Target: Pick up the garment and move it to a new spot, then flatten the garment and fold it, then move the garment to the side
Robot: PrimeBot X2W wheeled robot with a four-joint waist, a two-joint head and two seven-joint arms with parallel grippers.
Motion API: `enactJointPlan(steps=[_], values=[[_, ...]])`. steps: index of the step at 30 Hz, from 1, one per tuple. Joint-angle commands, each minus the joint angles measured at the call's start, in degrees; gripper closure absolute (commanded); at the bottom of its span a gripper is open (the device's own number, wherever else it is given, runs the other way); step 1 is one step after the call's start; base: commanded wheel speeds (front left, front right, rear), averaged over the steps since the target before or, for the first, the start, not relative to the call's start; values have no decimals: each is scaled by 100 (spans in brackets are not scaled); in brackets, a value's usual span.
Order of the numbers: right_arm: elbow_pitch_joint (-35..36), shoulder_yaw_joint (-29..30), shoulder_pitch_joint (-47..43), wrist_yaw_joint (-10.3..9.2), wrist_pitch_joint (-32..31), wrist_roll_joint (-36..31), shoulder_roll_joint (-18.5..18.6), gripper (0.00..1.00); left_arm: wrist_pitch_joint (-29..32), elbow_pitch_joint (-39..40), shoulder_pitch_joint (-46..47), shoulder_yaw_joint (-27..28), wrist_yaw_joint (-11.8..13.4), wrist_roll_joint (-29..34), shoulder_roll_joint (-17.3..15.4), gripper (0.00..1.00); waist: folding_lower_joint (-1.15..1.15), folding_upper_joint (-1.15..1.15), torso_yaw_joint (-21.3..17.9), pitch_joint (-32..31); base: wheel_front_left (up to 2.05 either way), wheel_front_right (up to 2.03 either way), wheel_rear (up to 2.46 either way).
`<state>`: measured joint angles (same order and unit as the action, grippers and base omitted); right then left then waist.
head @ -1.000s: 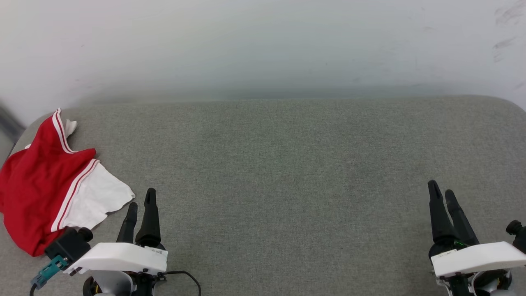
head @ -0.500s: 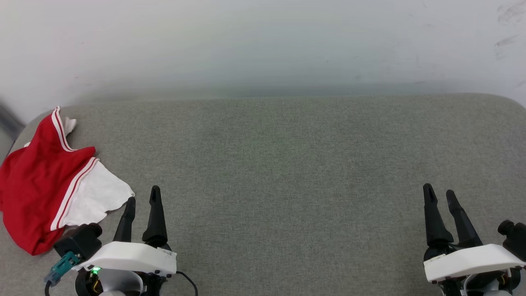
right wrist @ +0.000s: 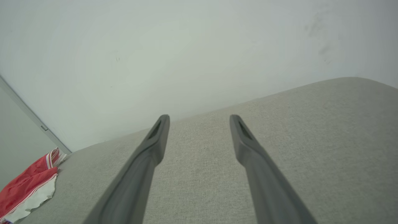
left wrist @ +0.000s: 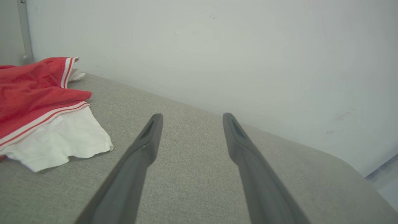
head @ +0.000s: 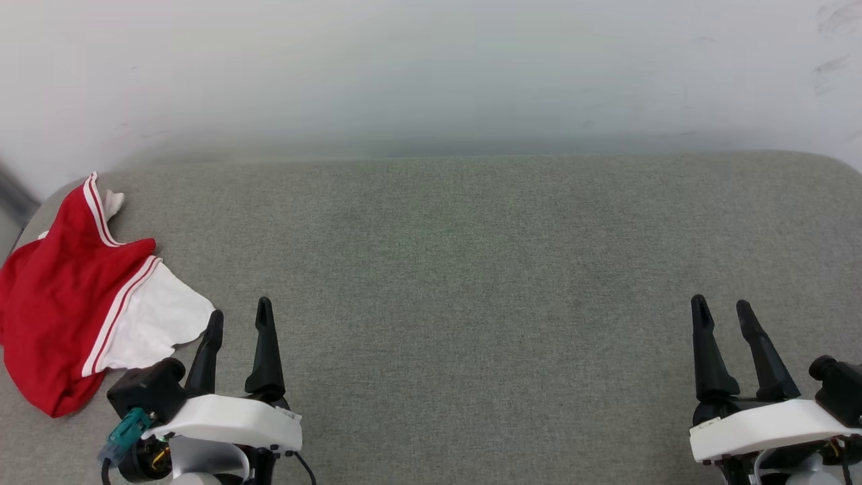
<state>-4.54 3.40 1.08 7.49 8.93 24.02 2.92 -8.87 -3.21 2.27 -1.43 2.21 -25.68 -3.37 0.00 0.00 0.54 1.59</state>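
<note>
Since one second ago my left claw [head: 240, 311] has shifted a little to the right and my right claw [head: 720, 303] slightly to the left. Both are released and empty. The red jersey T-shirt [head: 60, 303] lies crumpled at the left edge of the grey table [head: 471, 269] as before, with its white sleeve just beside the left claw.

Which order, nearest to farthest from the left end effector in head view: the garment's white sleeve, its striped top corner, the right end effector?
1. white sleeve: just left of the left end effector.
2. striped top corner: far back left.
3. right end effector: far right.
</note>
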Motion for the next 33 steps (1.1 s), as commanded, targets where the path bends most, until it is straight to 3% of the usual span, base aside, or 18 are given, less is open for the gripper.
enactJointPlan(steps=[1,33], values=[[102,1,-6,0,51,-148,-3,0,-61,80,-17,-18,27,142,-41,0,0,0,1,2,0,0,0],[435,-3,-143,0,457,-1291,-7,0,-464,229,-158,-161,-93,1634,-3,0,0,0,5,81,0,0,0]])
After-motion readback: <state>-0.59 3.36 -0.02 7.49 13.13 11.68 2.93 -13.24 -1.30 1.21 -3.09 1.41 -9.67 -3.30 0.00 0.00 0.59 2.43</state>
